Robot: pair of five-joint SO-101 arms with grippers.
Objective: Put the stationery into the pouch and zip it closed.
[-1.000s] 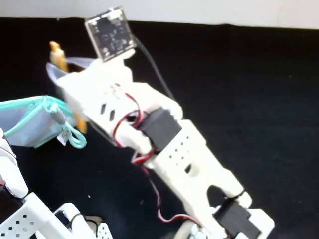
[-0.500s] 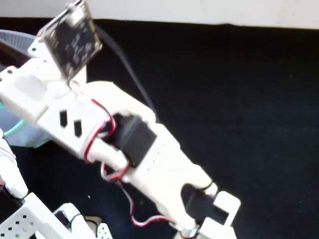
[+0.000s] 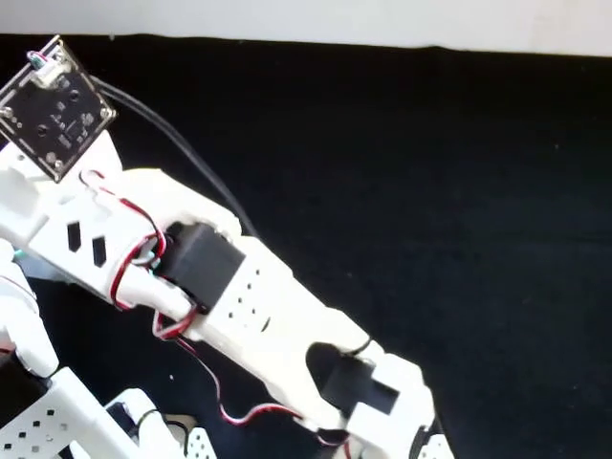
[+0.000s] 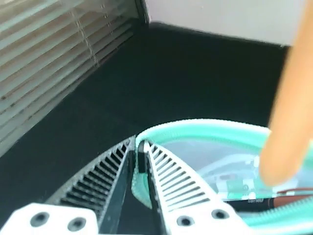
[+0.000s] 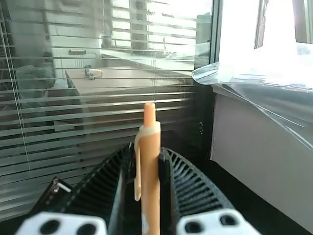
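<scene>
My right pincer [image 5: 145, 152] pinches a slim orange plastic pen [image 5: 149, 122] by its barrel. The pen looks light, stiff and smooth, so it may slip or swivel. My left pincer [image 4: 140, 149] is pressed onto the floppy rim of the pale blue fabric pouch with a teal zip [image 4: 210, 128], at the left of the black table [image 4: 195, 73]. A dark red pen [image 4: 288, 199] already inside crowds the mouth.
</scene>
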